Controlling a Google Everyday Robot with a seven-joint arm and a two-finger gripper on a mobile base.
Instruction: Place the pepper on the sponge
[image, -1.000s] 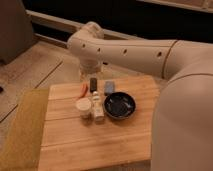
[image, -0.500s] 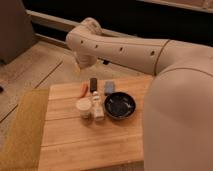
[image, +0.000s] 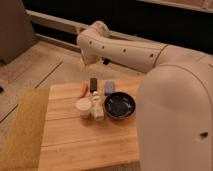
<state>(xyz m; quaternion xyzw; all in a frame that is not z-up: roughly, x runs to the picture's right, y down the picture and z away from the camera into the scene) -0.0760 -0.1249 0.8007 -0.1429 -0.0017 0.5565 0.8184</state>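
Observation:
The pepper (image: 83, 89), a slim red-orange piece, lies on the wooden table (image: 80, 140) near its far edge. The sponge (image: 109, 87), a small blue-grey block, rests to its right, with a dark upright object (image: 93, 83) between them. My gripper (image: 90, 62) hangs under the bent joint of the white arm (image: 125, 47), above and just behind the table's far edge. It is clear of the pepper and the sponge, and nothing shows in it.
A white cup (image: 83, 106), a small pale bottle (image: 98, 109) and a dark round bowl (image: 119, 106) stand mid-table in front of the pepper and sponge. A yellow-green textured mat (image: 22, 127) lies left of the table. The arm's bulk covers the table's right side.
The arm's bent joint has shifted slightly down and right, and the arm's body fills more of the right side. The objects on the table have not moved.

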